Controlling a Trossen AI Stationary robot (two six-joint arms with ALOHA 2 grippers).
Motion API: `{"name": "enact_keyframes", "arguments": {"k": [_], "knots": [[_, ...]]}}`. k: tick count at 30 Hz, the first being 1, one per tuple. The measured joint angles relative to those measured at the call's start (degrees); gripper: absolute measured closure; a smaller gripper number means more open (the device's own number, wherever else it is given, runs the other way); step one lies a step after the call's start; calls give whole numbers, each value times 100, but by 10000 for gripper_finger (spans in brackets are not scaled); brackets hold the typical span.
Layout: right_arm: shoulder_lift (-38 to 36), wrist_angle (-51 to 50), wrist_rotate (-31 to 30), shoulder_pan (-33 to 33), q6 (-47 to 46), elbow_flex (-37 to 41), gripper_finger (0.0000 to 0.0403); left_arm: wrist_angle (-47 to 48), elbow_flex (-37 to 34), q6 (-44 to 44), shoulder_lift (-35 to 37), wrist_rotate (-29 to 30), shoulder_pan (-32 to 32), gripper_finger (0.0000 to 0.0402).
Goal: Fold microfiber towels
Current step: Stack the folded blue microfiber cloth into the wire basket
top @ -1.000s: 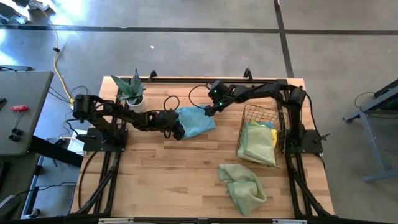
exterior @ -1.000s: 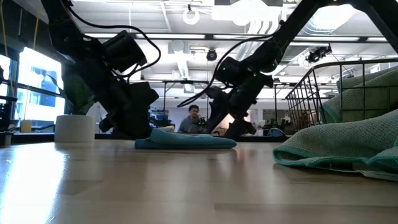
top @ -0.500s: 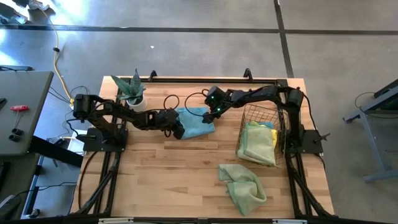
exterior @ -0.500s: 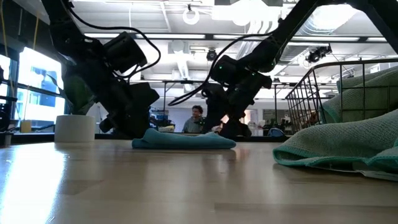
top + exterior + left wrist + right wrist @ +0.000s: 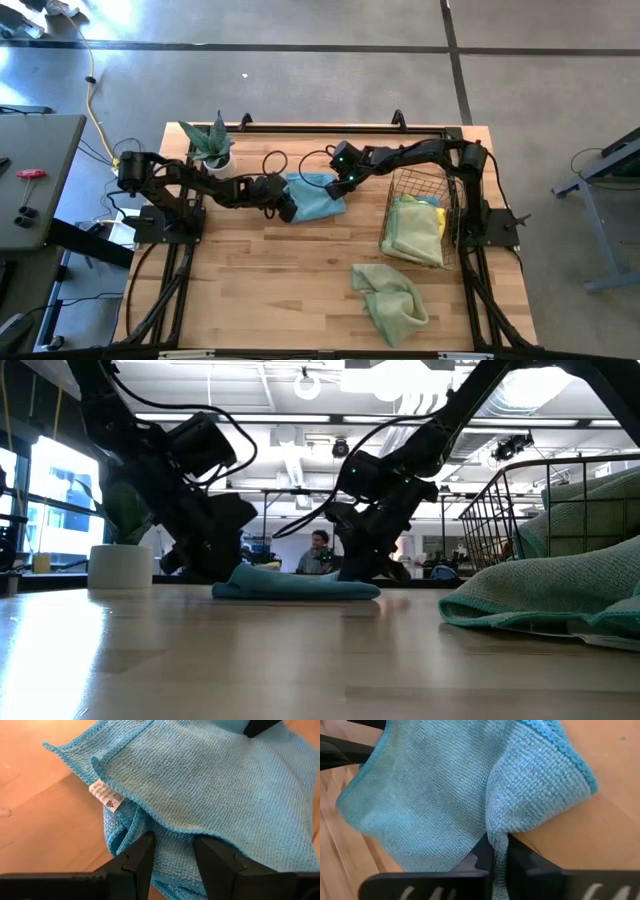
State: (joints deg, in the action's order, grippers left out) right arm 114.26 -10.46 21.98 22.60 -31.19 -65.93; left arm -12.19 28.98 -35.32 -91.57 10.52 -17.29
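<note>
Fold step on the light blue towel [image 5: 316, 196], that's where I am. It lies bunched on the wood tabletop [image 5: 260, 280] between the potted plant [image 5: 211, 147] and the copper wire basket [image 5: 420, 215], nearer the plant. Left gripper [image 5: 287, 210] is at the towel's plant-side edge: in left wrist view cloth sits between the fingers [image 5: 136, 857], jaws part open, not clamped on it. Right gripper [image 5: 337, 183] is at the basket-side corner, jaws pinched tight on a fold of blue edge, clear in right wrist view [image 5: 496, 854]. So only the basket-side corner is gripped, I reckon. Next move as I judge it: bring the left gripper away, draw the cloth toward the basket with the right alone, then lay one half over the other. The cloth's floppy and rumpled, a layer could slip out of the right pinch if I pull uneven.

Around: the basket holds pale green and yellow towels [image 5: 413, 228], stacked inside. A lime green towel [image 5: 391, 299] lies crumpled on the table on the basket's front side, well apart from the blue one. The plant's pot stands close behind the left arm, so mind it on the move. A person [image 5: 320, 550] shows far off in the room, low view, no bother.
</note>
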Motion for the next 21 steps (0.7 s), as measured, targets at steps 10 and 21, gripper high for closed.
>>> {"name": "enact_keyframes", "arguments": {"k": [10, 21], "knots": [[-167, -315, -36, 20, 66, 0, 401, 79, -14, -339, 580, -296, 6, 268], [-985, -1309, -930, 63, 455, -2, 402, 65, -5, -353, 1547, -583, 13, 268]]}}
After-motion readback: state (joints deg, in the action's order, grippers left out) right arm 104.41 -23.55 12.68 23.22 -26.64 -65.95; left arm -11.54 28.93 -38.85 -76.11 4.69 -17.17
